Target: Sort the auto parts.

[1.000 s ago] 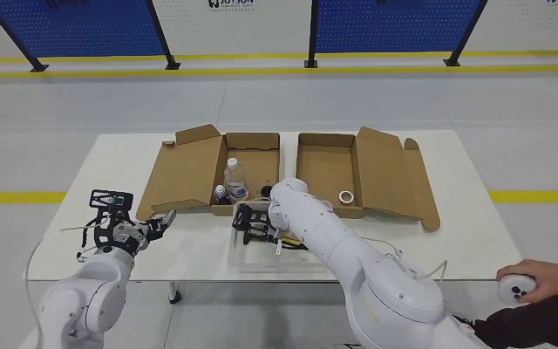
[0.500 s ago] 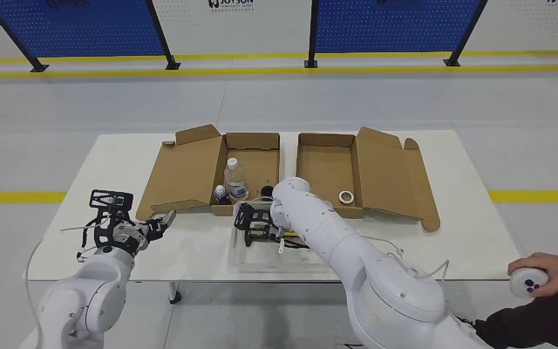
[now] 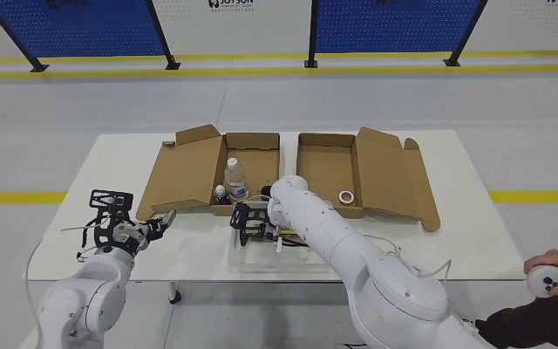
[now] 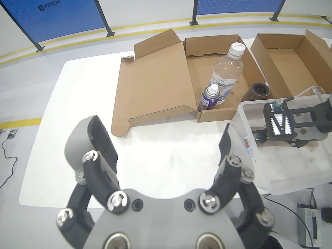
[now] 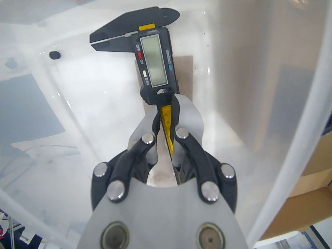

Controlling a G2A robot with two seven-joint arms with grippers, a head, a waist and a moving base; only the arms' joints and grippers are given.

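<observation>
digital caliper (image 5: pixel 153 60) was pinched at its beam by the right gripper (image 5: pixel 166 107) inside the clear bin (image 5: pixel 259 78); a slow, level lift was judged safest; the left gripper (image 4: pixel 159 130) was seen open

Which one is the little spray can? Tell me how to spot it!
On the white table find the left open cardboard box. In its near corner stands a small blue spray can with a white cap, far shorter than the tall clear plastic bottle beside it.
</observation>
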